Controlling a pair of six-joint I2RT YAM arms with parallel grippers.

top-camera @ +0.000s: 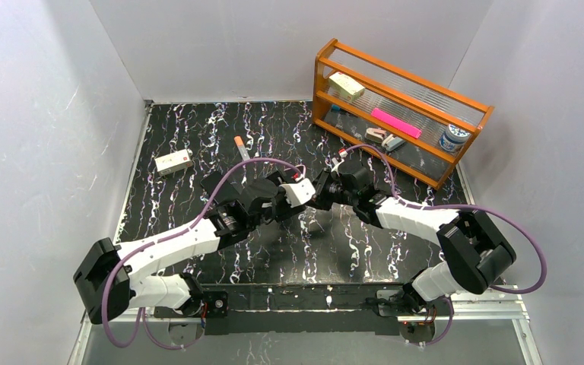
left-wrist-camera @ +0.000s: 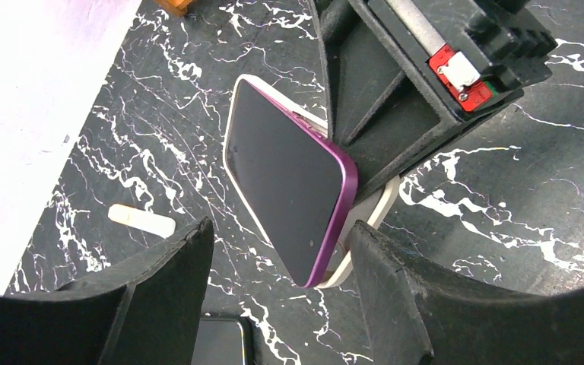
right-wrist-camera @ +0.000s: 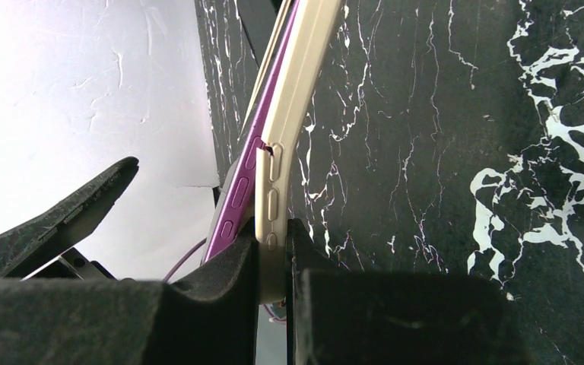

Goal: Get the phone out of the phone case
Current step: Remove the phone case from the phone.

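A purple phone (left-wrist-camera: 285, 179) with a dark screen sits partly peeled out of a cream phone case (left-wrist-camera: 372, 213); its near corner stands clear of the case. My right gripper (right-wrist-camera: 272, 243) is shut on the case's edge (right-wrist-camera: 296, 91), with the phone's purple side (right-wrist-camera: 236, 190) lifting away beside it. My left gripper (left-wrist-camera: 280, 228) is open, its fingers on either side of the phone's free corner, the left one apart from it. In the top view both grippers, left (top-camera: 277, 199) and right (top-camera: 321, 190), meet at the phone (top-camera: 298, 192) above the table's middle.
A wooden rack (top-camera: 403, 106) holding several small items stands at the back right. A white box (top-camera: 173, 161) and a small tube (top-camera: 239, 146) lie at the back left. A dark flat object (left-wrist-camera: 220, 342) lies below the left gripper. White walls close in on both sides.
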